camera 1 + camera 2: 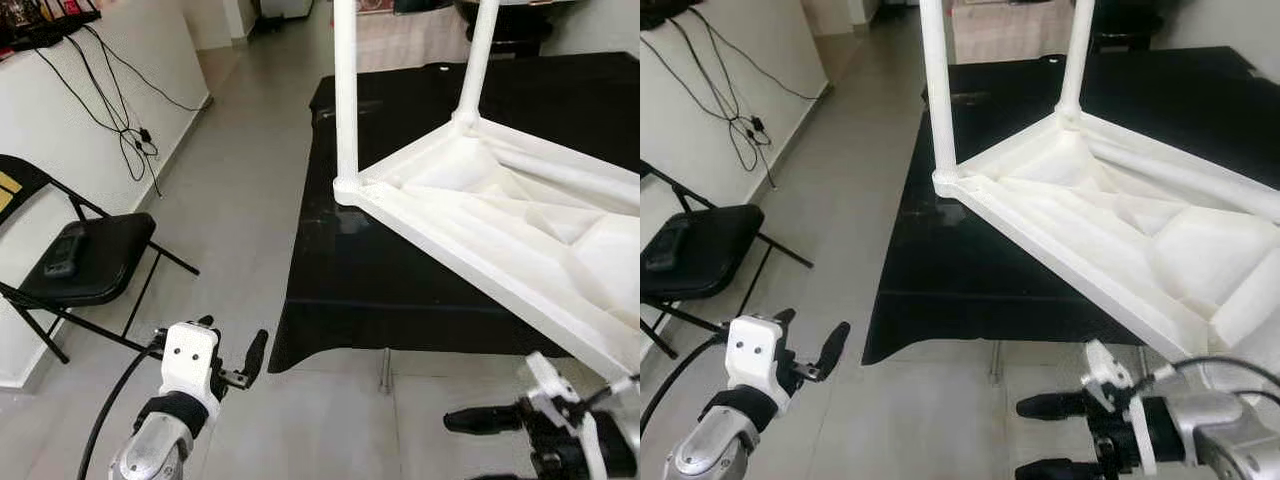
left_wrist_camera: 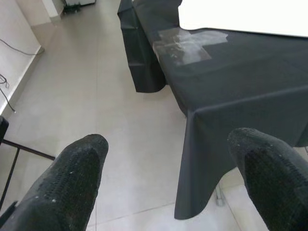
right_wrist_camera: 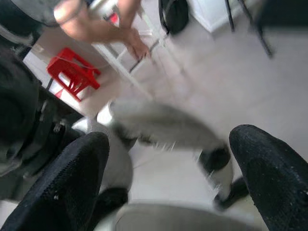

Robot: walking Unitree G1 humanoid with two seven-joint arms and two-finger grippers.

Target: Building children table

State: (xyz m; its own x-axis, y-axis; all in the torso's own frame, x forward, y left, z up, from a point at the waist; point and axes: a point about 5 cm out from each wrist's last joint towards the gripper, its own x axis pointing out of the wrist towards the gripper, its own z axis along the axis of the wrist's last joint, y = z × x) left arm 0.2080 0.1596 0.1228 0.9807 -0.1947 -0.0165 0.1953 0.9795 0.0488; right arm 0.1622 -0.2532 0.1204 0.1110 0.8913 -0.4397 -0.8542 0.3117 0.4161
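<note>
- While the white children's table (image 1: 520, 215) lies upside down on the black-covered work table (image 1: 400, 290), both grippers hang below and short of it, over the grey tiled floor (image 1: 240, 200).
- Two white legs (image 1: 345, 90) stand upright from the upturned frame's corners, ahead of and above the left gripper (image 1: 232, 350).
- That left gripper has its two black fingers (image 2: 72, 178) spread wide with nothing between them; beyond them the black cloth's hanging corner (image 2: 202, 163) sits just ahead, and the white table edge (image 2: 240, 17) lies farther on.
- Off to the left gripper's outer side, a black folding chair (image 1: 85, 260) stands by the wall with a dark object on its seat.
- Near the frame's underside, the right gripper (image 1: 1045, 435) points inward, fingers (image 3: 67, 178) parted and empty.
- Beyond those fingers the wrist view is blurred: a person's arm (image 3: 101, 29), a red stool (image 3: 72, 72) and a grey shape show.
</note>
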